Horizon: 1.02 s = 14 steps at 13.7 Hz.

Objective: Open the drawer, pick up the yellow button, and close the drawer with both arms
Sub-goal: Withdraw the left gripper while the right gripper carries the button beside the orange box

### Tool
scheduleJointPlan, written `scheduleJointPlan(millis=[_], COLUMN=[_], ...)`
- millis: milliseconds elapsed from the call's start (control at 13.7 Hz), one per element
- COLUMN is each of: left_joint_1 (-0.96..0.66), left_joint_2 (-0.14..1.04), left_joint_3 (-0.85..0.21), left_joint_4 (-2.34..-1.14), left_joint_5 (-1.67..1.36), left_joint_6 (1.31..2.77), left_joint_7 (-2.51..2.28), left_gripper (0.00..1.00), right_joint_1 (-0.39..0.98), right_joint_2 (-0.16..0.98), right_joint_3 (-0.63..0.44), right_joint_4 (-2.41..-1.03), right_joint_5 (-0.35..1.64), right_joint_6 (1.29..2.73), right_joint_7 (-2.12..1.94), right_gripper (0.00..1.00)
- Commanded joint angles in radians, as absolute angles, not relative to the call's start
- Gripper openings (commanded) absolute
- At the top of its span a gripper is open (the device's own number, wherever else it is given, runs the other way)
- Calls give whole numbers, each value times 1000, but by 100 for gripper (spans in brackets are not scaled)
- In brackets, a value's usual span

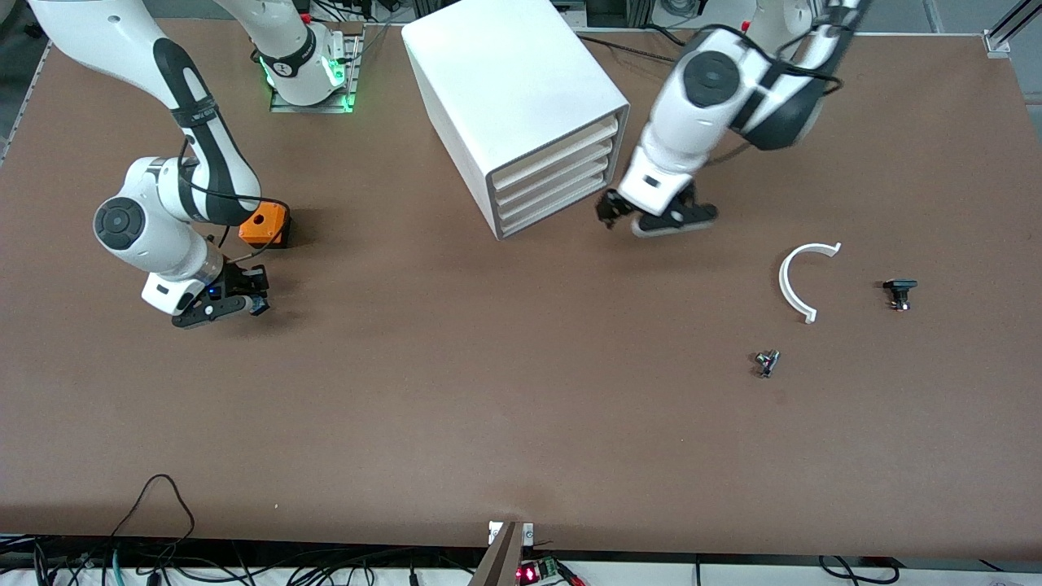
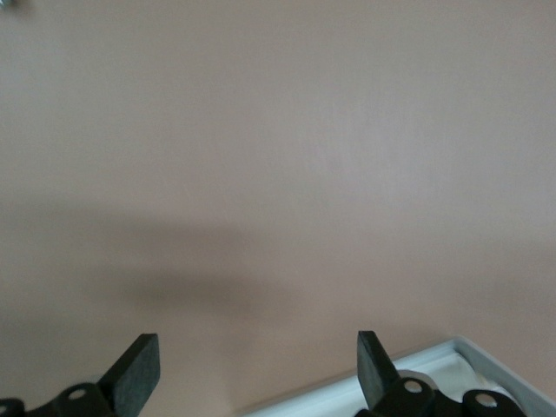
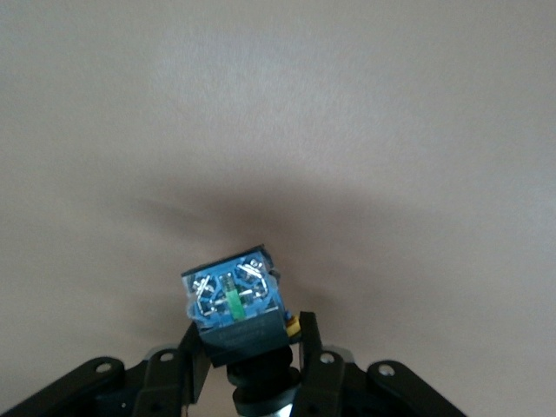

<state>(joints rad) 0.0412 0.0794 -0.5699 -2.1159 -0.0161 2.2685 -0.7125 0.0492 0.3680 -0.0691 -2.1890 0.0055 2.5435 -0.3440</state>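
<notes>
The white cabinet (image 1: 509, 81) stands toward the arms' bases, and its four drawers look pushed in. The uppermost drawer (image 1: 558, 152) sits level with the ones below it. My left gripper (image 1: 625, 213) is open and empty, high beside the drawer fronts. In the left wrist view its fingers (image 2: 137, 373) stand wide apart over bare table, and a white edge (image 2: 426, 369) shows by one finger. My right gripper (image 1: 244, 303) is shut on the button (image 3: 233, 304), of which the blue and black body shows. It hovers low over the table near the orange cube; the cap is hidden.
The orange cube with a round hole (image 1: 264, 225) sits next to the right arm. A white curved piece (image 1: 796, 281) and two small black parts (image 1: 899, 291) (image 1: 766, 362) lie toward the left arm's end of the table. Cables hang along the edge nearest the front camera.
</notes>
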Motion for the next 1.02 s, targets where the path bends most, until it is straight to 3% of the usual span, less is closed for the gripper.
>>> scheduleJointPlan(millis=[0, 146, 292, 510, 948], left_joint_1=[64, 84, 87, 87, 86], left_joint_2=[14, -14, -21, -34, -51], left_joint_3=[-464, -393, -309, -217, -152], left_joint_4=[-2080, -2013, -1889, -1755, -1681], left_joint_5=[9, 9, 8, 8, 9], left_joint_6=[2234, 2147, 1974, 1778, 1674], left_joint_7=[-457, -266, -70, 157, 275], left_gripper=[100, 100, 100, 100, 100], right_joint_1=[25, 9, 11, 11, 14], right_joint_2=[327, 342, 338, 298, 287], right_joint_3=[-51, -51, -51, -40, 52], right_joint_4=[-2259, -2261, -2252, -2209, -1806], right_joint_5=[2, 2, 2, 18, 43], right_joint_6=[2592, 2595, 2582, 2502, 2002], right_joint_7=[-364, -364, -344, -296, -93], right_gripper=[27, 44, 100, 100, 100])
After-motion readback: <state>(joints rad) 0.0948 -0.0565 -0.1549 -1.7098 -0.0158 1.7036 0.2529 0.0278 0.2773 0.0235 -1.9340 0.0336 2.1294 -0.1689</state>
